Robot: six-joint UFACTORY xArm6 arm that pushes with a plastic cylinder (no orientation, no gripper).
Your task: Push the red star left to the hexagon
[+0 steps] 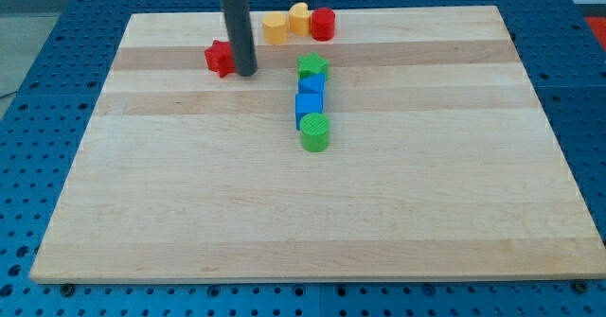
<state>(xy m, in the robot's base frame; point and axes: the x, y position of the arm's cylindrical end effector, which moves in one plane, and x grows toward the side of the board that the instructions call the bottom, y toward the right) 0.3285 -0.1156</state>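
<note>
We find even, bright overhead lighting across the wooden board (312,213), with only short soft shadows beneath the blocks. No glare noted. Focus is adequate; fine detail is slightly soft.

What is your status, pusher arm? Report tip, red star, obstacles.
My tip touching red star block, on its right. Yellow hexagon block lies up-right of the star. Nothing between.

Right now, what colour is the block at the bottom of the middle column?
Green: the round block, lowest in the column, seen clearly in the camera view.
</note>
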